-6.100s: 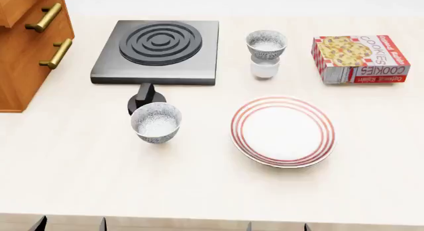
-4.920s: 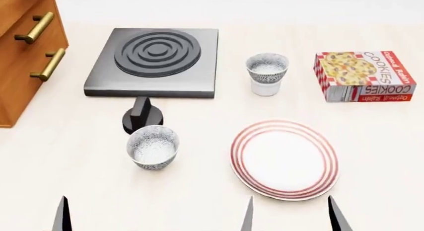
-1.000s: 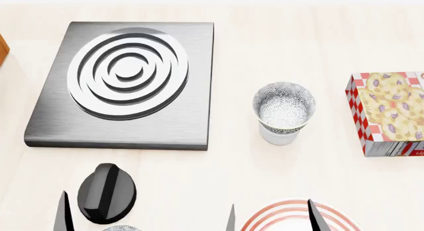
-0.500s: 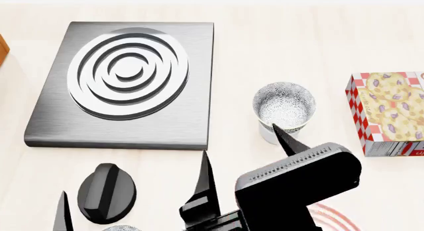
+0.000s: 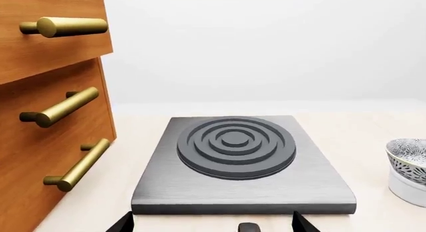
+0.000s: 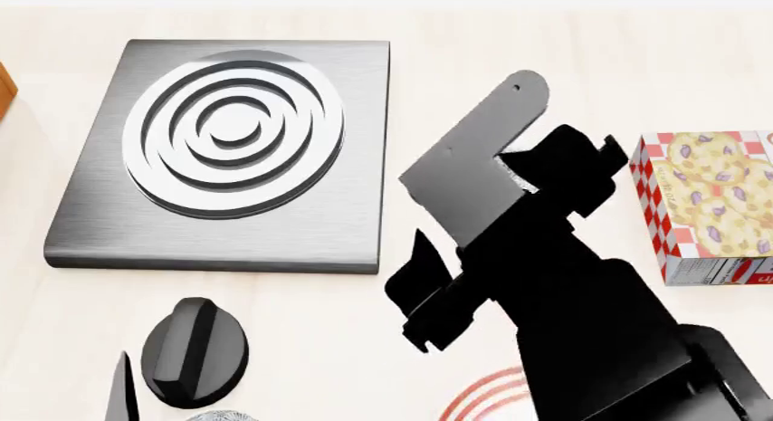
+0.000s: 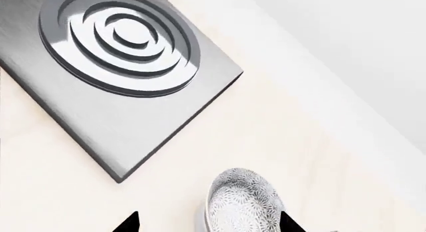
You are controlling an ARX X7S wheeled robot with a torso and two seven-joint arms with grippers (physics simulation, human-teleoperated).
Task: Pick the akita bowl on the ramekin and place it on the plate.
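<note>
Right gripper (image 7: 207,223) advanced over akita bowl (image 7: 241,207), fingers spread, flanking rim; left gripper (image 5: 211,223) open.

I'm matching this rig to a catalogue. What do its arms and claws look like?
The right arm is blocky matte black. The claw fingertips are thin, pointed and black. No cables or markings show.

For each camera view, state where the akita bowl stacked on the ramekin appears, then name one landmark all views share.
Left wrist: akita bowl at right edge, on the ramekin.
Head: hidden behind the right arm.
Right wrist: bowl bottom centre, between the right hand tips.
Shared landmark: the burner plate.
</note>
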